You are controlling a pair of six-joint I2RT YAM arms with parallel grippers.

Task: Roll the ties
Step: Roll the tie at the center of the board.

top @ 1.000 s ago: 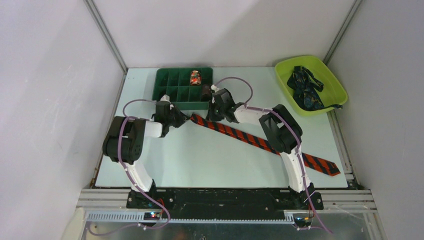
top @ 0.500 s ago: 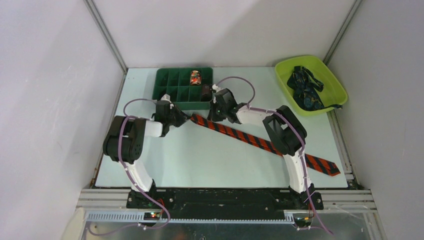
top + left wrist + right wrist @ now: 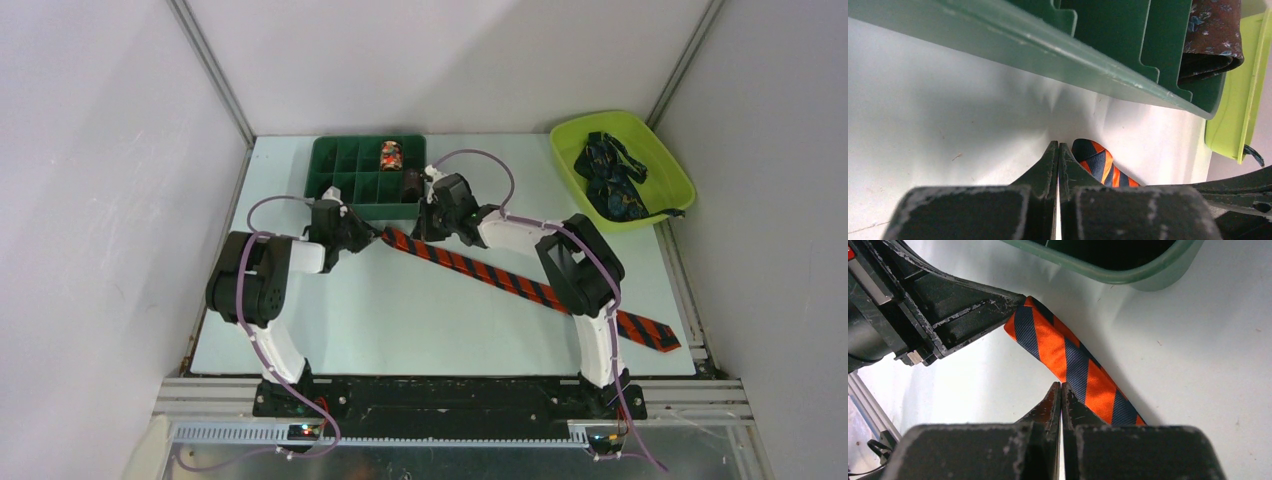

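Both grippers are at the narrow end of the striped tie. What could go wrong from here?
Both jaws are shut and empty: the left gripper and right gripper sit at the tip of the striped tie, so the roll may never start. The green tray stands close behind; a finger could catch its wall.

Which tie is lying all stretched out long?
The red-orange fabric tie with dark stripes, flat on the table. Others are small rolls in the green tray or a navy heap in the lime-green bin.
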